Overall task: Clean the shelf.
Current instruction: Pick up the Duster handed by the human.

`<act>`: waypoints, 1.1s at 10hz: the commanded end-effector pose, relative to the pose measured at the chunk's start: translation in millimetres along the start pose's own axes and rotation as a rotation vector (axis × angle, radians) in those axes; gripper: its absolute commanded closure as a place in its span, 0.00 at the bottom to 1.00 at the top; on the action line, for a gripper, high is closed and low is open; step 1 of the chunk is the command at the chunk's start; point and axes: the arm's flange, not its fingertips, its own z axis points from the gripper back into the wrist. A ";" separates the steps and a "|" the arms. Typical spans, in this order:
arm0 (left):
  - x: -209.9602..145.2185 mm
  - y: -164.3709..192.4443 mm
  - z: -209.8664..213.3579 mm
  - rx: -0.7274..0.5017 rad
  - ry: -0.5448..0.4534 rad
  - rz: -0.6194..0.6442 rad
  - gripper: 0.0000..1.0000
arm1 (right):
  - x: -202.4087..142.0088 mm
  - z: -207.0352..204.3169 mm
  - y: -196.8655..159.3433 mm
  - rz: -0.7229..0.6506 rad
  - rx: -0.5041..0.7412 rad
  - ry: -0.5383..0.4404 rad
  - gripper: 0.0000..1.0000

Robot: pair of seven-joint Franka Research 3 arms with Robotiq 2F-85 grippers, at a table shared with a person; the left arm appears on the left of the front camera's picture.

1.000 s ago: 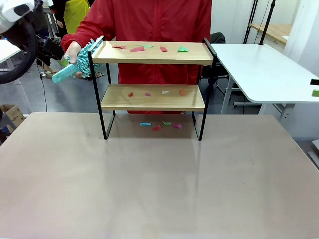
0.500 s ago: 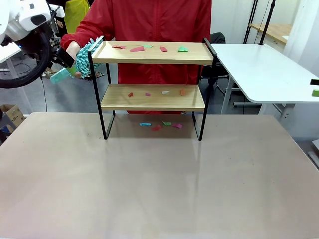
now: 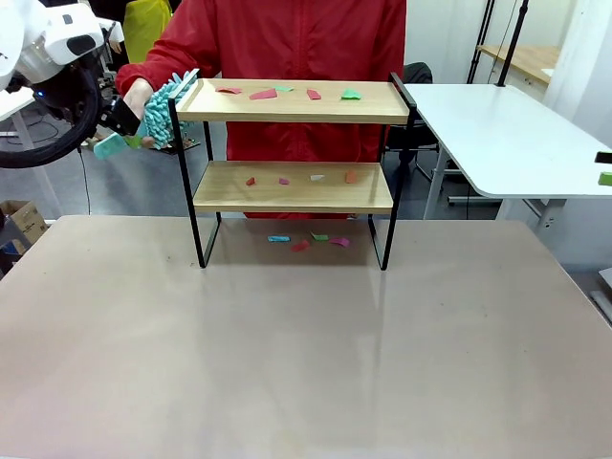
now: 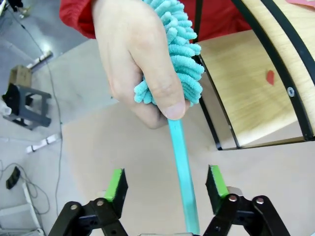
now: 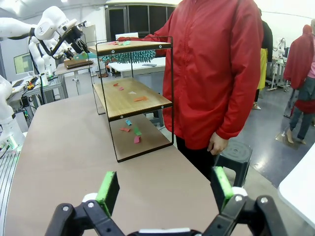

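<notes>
The shelf stands at the table's far side, with coloured paper scraps on its top board, on its lower board and on the table under it. A person's hand holds a teal fluffy duster by its head next to the shelf's left end. My left gripper is open, its green pads on either side of the duster's thin teal handle without touching it. My right gripper is open with nothing between its fingers, high over the table and well away from the shelf.
The person in a red jacket stands just behind the shelf. A white table is at the right, and a cardboard box sits on the floor at the left. The brown table's near half is bare.
My left arm has moved right and down to the duster's handle, which now lies between its fingers. The person's hand and the duster have stayed in place.
</notes>
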 end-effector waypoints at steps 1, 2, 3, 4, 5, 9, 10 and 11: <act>2.5 -5.1 3.4 0.027 0.031 0.003 1.00 | 3.9 -1.0 1.0 0.007 0.001 0.000 0.00; 2.6 -5.7 4.4 0.011 0.042 0.010 0.64 | 3.9 -1.0 1.0 0.007 0.001 0.000 0.00; 2.8 -7.7 4.2 0.009 0.055 0.016 1.00 | 3.9 -1.0 1.0 0.007 0.001 0.000 0.00; 2.4 -8.1 4.1 0.007 0.056 0.022 1.00 | 3.9 -1.0 1.0 0.007 0.001 0.000 0.00; 2.3 -9.1 3.5 0.015 0.057 0.032 1.00 | 3.9 -1.0 1.0 0.007 0.001 0.000 0.00; 4.2 -6.8 3.1 0.020 0.067 0.054 1.00 | 3.9 -1.0 1.0 0.007 0.001 0.000 0.00; 4.1 -6.4 4.3 0.027 0.062 0.066 1.00 | 3.9 -1.0 1.0 0.007 0.001 0.000 0.00; 4.7 -5.2 5.3 0.021 0.056 0.067 1.00 | 3.9 -1.0 1.0 0.007 0.001 0.000 0.00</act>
